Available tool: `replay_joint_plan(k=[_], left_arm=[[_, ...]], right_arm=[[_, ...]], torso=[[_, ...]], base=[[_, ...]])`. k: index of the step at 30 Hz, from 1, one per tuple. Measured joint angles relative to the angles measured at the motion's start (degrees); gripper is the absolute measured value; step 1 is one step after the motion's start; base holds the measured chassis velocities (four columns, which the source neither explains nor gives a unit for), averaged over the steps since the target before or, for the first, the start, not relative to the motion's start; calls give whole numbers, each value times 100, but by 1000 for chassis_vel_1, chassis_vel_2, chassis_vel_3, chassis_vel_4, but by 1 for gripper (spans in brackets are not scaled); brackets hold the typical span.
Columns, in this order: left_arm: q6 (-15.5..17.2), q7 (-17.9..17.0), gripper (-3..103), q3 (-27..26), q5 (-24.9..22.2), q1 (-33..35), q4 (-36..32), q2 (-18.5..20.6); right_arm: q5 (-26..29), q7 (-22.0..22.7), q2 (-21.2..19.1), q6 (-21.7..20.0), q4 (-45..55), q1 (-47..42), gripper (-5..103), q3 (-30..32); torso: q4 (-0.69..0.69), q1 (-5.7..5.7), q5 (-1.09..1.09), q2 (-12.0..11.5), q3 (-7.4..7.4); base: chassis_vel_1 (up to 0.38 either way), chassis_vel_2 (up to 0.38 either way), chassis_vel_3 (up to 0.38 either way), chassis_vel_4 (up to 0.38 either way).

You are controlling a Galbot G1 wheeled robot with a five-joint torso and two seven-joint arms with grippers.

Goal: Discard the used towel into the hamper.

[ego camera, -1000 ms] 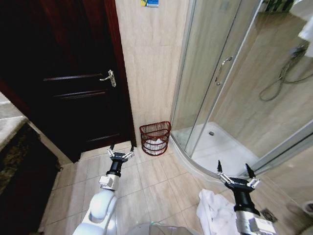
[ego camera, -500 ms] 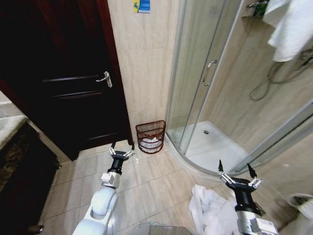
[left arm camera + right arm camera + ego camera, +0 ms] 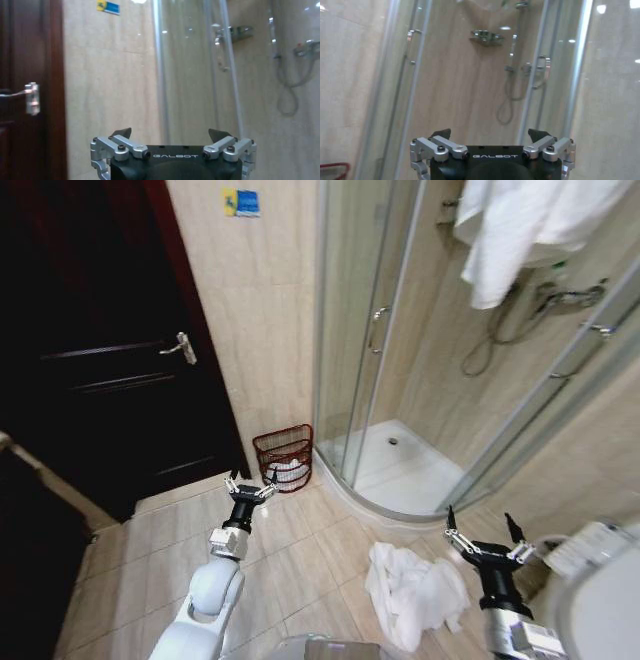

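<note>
No towel is held yet, so the approach step is judged to be in hand. A crumpled white towel (image 3: pixel 412 593) is seen lying on the tiled floor (image 3: pixel 300 555), at about five o'clock from the frame's centre in the head view. The hamper (image 3: pixel 284 459) is set against the wall by the shower enclosure (image 3: pixel 385 340), at about eleven o'clock from the towel and well apart from it; something white is seen inside it. The right gripper (image 3: pixel 479 532) is held just beside the towel, at its two o'clock, fingers spread and empty. The left gripper (image 3: pixel 250 485) is held near the hamper, likewise spread and empty. Next, a reach down onto the towel would be called for, then a carry across to the hamper.
</note>
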Motion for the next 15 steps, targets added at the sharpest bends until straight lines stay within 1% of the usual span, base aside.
replay_joint_plan(k=[2,5,6,7,10,11,15], left_arm=[[1,-4,100,9,16,-6,0,-18],[1,-9,100,12,20,-12,3,-24],[4,-17,100,14,22,-15,7,-41],[4,-17,100,14,22,-15,7,-41],[14,-20,100,14,30,-1,8,-56],[14,-20,100,14,30,-1,8,-56],[27,-18,100,29,61,-4,29,-71]], right_arm=[[45,1,0,12,-9,10,100,17],[67,-2,0,19,-11,15,100,22],[100,-20,0,26,-14,18,100,26],[100,-20,0,26,-14,18,100,26],[115,-7,0,17,7,29,100,23],[115,-7,0,17,7,29,100,23],[121,65,0,-7,16,39,100,30]], torso=[[-1,34,1,81,46],[0,47,1,112,62],[0,77,1,175,98],[0,77,1,175,98],[1,136,0,304,167],[1,136,0,304,167],[1,199,0,449,247]], base=[[-86,-121,-78,-45],[-74,-105,-73,-45],[-38,-65,-73,-51],[-38,-65,-73,-51],[-46,-67,-64,-50],[-46,-81,-63,-45],[-44,-57,-53,-56]])
